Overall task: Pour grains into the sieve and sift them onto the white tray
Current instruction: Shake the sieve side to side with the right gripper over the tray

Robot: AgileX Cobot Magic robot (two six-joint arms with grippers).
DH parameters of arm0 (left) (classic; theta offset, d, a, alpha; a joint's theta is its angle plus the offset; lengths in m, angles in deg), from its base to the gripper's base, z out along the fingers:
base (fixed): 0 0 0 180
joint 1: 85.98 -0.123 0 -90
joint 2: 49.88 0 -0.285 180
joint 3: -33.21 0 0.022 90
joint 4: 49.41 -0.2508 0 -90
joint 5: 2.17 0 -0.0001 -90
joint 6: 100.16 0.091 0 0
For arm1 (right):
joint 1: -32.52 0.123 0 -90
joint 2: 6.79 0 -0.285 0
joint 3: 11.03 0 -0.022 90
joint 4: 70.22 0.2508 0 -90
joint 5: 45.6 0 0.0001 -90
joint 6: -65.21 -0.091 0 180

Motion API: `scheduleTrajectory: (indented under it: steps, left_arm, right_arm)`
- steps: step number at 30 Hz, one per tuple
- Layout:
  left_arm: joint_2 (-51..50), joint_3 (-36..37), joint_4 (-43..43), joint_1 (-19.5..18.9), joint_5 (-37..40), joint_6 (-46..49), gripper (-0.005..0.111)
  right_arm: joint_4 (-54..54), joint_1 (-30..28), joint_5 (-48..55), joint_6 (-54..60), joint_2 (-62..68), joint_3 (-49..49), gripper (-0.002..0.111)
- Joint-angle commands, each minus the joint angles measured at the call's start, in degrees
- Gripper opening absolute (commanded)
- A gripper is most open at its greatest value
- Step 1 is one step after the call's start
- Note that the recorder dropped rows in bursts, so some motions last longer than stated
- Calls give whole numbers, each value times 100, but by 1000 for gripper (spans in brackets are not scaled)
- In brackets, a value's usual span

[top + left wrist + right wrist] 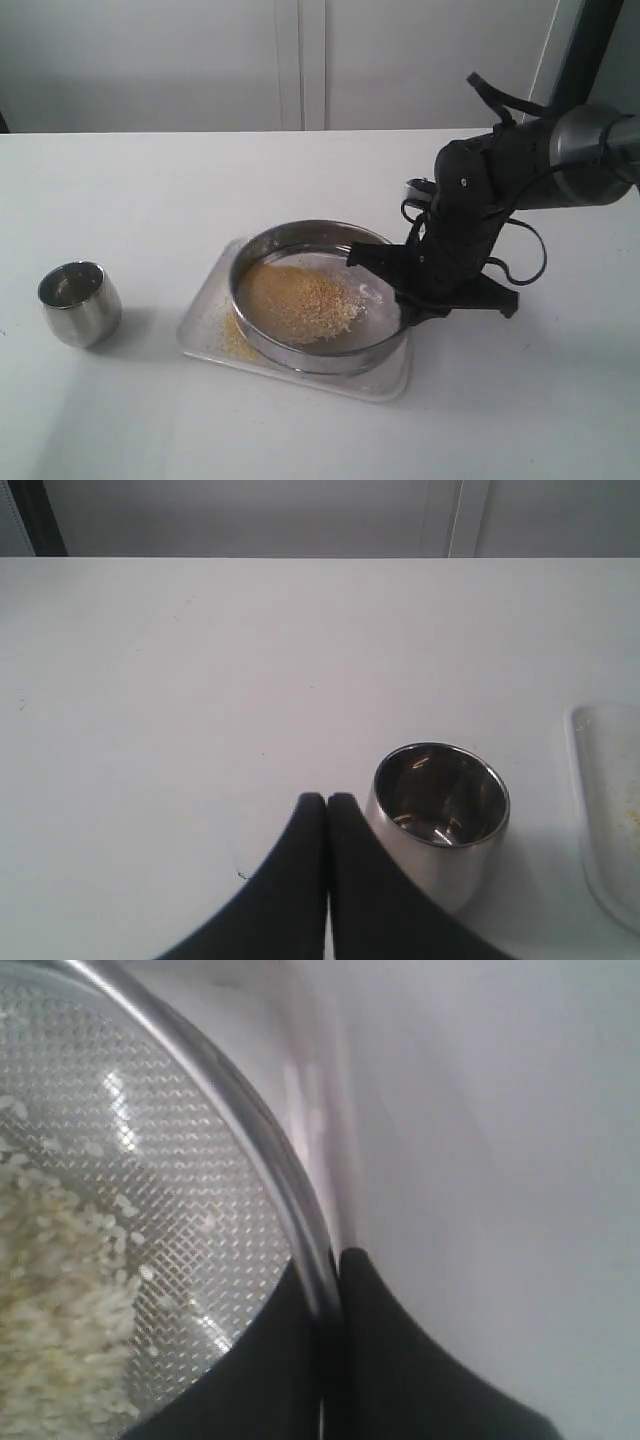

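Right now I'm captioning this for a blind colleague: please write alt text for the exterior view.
The right arm has its jaws clamped on the right rim of a sieve holding yellow-beige grains over a white tray dusted with yellow meal. A steel cup stands left of it on the table.

A plain white worktop [150, 190] fills most of the exterior view, matte and evenly lit, with only soft, faint shadows on it. Behind its far edge stands a pale grey-white wall [130, 60], smooth and bare, broken by a narrow vertical strip [313, 60] with a seam down each side. At the upper right a dark post [592, 45] slants across the wall. The left wrist view shows a small dark speck [22, 704] on the white surface.
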Motion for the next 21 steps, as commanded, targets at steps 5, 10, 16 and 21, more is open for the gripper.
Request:
scheduleTrajectory:
  steps: [5,10,16,21]
  left_arm:
    - [51,37,-14,-11,-23,-28,0]
    - [51,37,-14,-11,-23,-28,0]
    - [51,37,-14,-11,-23,-28,0]
    - [51,37,-14,-11,-23,-28,0]
  right_arm:
    - [-328,-290,550,392,-291,-156,0]
    - [100,12,-320,288,-322,-156,0]
    - [-873,-151,712,9,-419,-234,0]
    - [-476,-126,-42,-444,-391,-215,0]
